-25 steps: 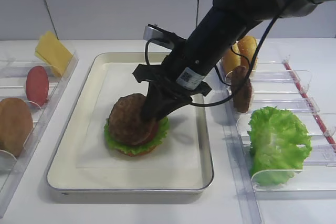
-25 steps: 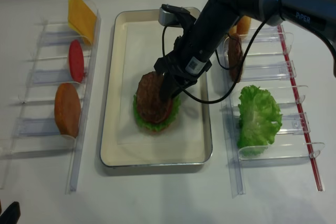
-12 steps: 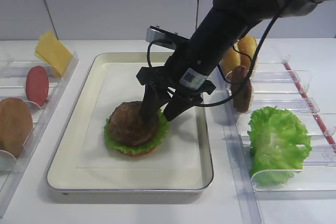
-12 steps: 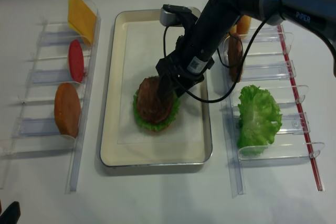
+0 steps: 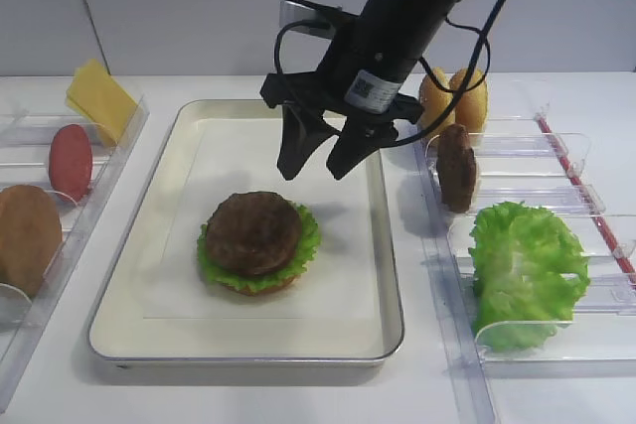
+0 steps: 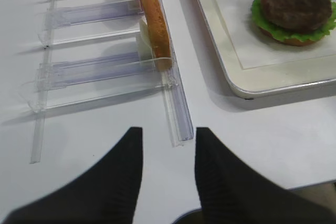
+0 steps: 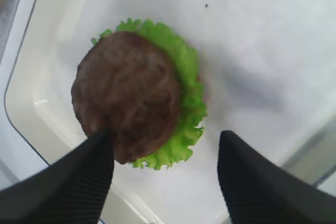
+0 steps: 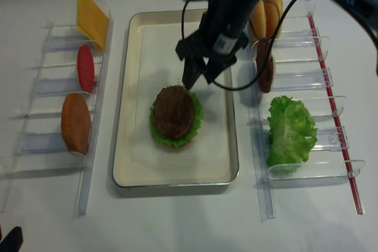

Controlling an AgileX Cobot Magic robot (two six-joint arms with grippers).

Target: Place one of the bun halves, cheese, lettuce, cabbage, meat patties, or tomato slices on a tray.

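A dark meat patty [image 5: 252, 230] lies flat on frilly lettuce [image 5: 308, 238] and a bun half, stacked in the middle of the cream tray [image 5: 149, 330]. My right gripper [image 5: 313, 168] hangs open above the tray, just behind the stack, holding nothing. In the right wrist view the patty [image 7: 126, 93] sits ahead of the spread fingers [image 7: 84, 177] and apart from them. My left gripper [image 6: 168, 132] is open over bare table beside the left holder's end. A second patty [image 5: 458, 166], bun halves [image 5: 467, 96] and lettuce [image 5: 525, 270] stand in the right holder.
The clear left holder [image 5: 109, 161] carries a cheese slice [image 5: 99, 98], a tomato slice [image 5: 71, 161] and a smooth light-brown disc [image 5: 25, 235]. The right holder [image 5: 556, 201] has clear dividers and a red strip along its outer side. A wall rises behind the table.
My right gripper opened and let go of the patty, which settled flat on the lettuce. The gripper then rose up and back from the stack.
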